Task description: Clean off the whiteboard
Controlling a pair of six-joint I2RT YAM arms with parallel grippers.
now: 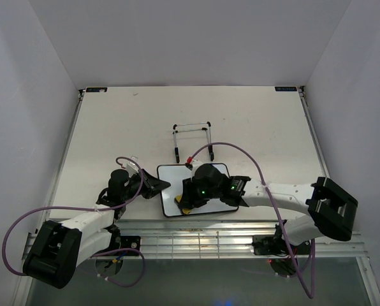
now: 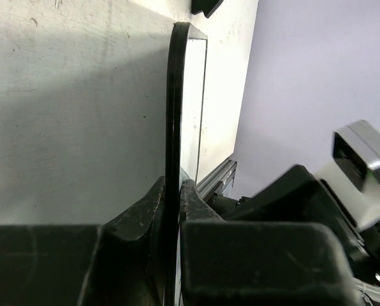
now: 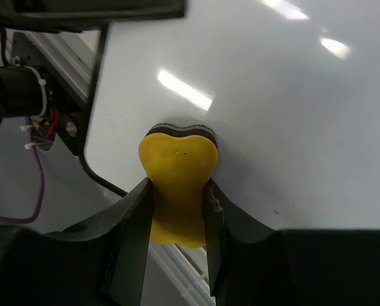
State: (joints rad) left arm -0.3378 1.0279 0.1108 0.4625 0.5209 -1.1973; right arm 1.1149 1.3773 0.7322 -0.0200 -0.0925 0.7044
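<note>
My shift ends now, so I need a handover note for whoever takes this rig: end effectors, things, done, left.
Left end effector: shut on the left rim of the whiteboard.
Right end effector: shut on the yellow eraser, pressed to the board.
The whiteboard is held up off the table, just nearer than the wire stand.
Done: no writing shows on the visible surface.
Left: the patch under the right arm is hidden; probably wipe it, check, then release.

At the bench (image 1: 113,127): whiteboard (image 1: 174,182); wire stand (image 1: 191,127) near its 12 o'clock edge; eraser (image 3: 177,159) on its 7 o'clock corner; left gripper (image 1: 159,185) at its 9 o'clock edge.
</note>
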